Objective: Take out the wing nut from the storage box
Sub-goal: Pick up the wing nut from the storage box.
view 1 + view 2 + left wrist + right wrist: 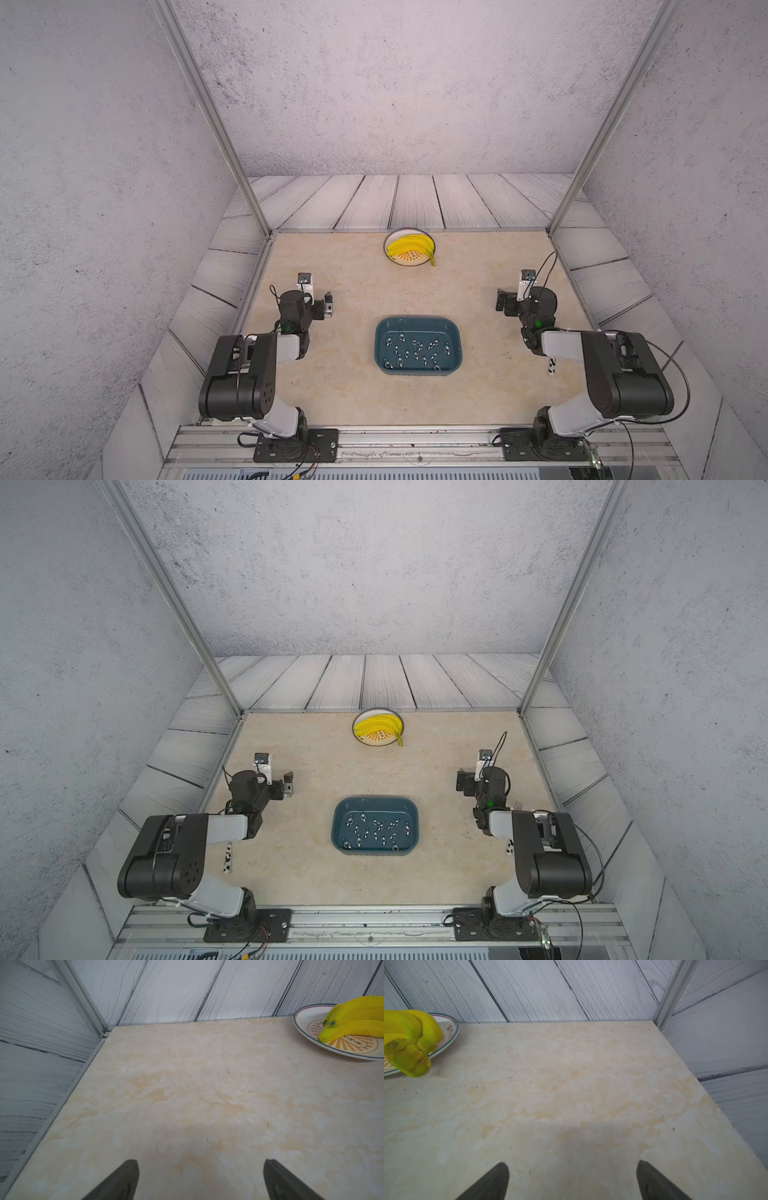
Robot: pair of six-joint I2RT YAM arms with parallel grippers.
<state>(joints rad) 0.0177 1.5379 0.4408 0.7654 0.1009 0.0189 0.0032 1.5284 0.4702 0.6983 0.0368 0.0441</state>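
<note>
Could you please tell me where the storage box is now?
In both top views the storage box sits mid-table between the left arm and right arm, nearer the robot than the banana plate.

**Folded at rest, jaws wide**

Holds left arm (249, 370) and right arm (615, 370) bent at the elbow, one on each side, wrists pointing forward. Shows left gripper (200, 1164) and right gripper (573, 1165) spread wide (nothing between the fingers), angled downward.
</note>
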